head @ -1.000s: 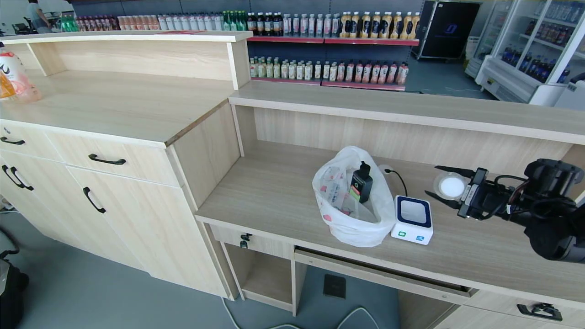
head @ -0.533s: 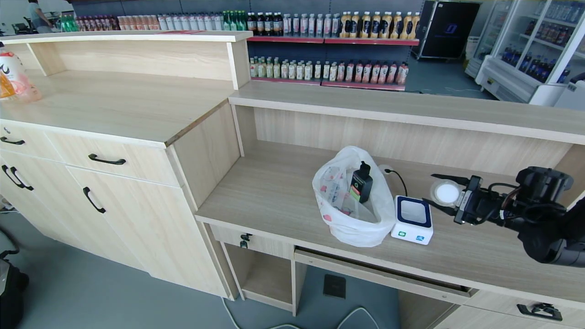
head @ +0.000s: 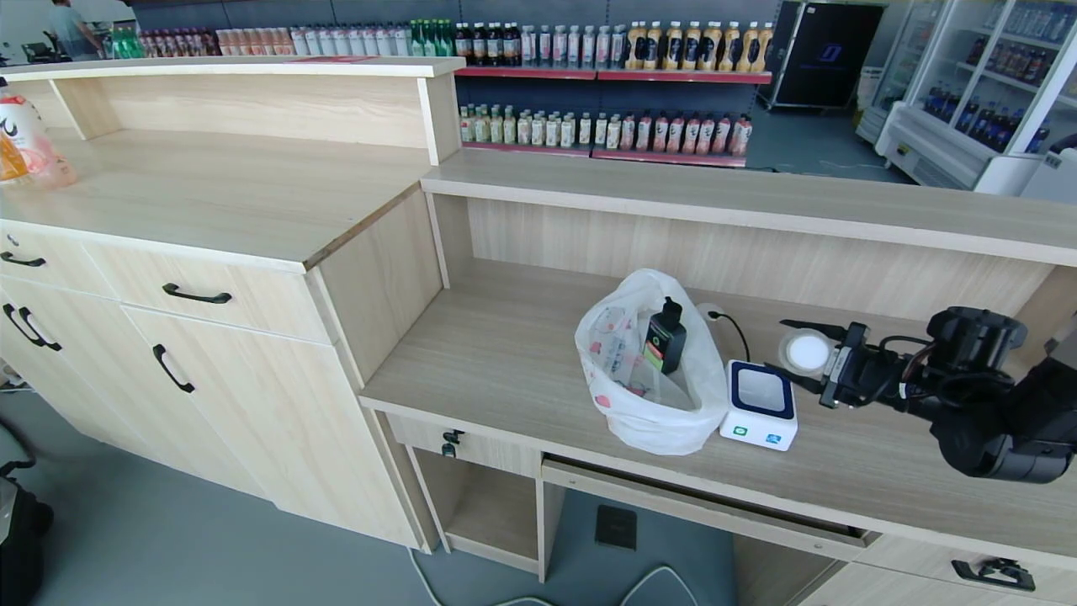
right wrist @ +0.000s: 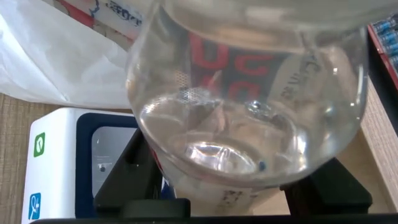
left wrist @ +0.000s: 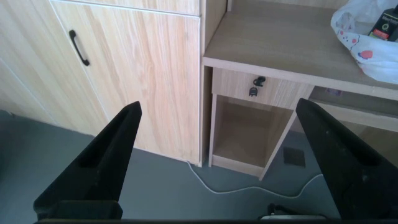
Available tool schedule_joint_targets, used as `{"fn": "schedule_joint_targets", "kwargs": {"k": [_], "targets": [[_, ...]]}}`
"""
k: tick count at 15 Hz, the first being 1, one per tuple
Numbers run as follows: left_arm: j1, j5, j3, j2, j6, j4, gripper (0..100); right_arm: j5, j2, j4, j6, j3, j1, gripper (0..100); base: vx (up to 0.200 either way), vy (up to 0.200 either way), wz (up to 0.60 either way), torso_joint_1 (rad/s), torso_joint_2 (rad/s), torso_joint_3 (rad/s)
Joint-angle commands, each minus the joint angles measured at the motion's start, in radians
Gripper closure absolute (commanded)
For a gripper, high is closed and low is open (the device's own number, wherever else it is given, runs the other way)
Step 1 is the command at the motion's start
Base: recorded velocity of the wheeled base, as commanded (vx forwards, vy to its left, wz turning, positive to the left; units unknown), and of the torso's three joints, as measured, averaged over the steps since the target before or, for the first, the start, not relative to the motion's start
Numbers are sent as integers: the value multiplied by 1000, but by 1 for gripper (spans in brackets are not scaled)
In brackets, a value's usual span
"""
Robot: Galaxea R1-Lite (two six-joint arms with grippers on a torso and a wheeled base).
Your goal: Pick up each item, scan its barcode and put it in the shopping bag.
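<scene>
My right gripper [head: 793, 348] is shut on a clear bottle [head: 808, 352] with a white cap, held upright just right of and above the white scanner [head: 760, 404]. In the right wrist view the bottle [right wrist: 249, 93] hangs over the scanner [right wrist: 81, 162], with the shopping bag [right wrist: 56, 56] beyond. The white plastic shopping bag [head: 652, 370] stands left of the scanner on the lower desk, with a black item [head: 665, 338] sticking out of it. My left gripper [left wrist: 214, 162] is open, high in front of the cabinet, and the bag [left wrist: 367, 37] lies far off.
A black cable [head: 734, 330] runs behind the scanner. The raised counter wall [head: 715, 252] closes the back of the desk. A higher counter [head: 210, 202] with an orange drink bottle [head: 25, 135] is at the left. Bare desk lies left of the bag.
My right gripper has carried the bottle leftwards, closer to the scanner. The bag, the scanner and the left arm have stayed put.
</scene>
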Motion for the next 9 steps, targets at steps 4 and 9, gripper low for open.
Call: {"fn": "schedule_joint_targets", "kwargs": {"k": [4,9], "targets": [[0,0,0,0,0,0,0,6,38,-1,19,-41,24,100,0,0,0,0,0,0],[0,0,0,0,0,0,0,6,53,-3,45,-75,49,100,0,0,0,0,0,0]]}}
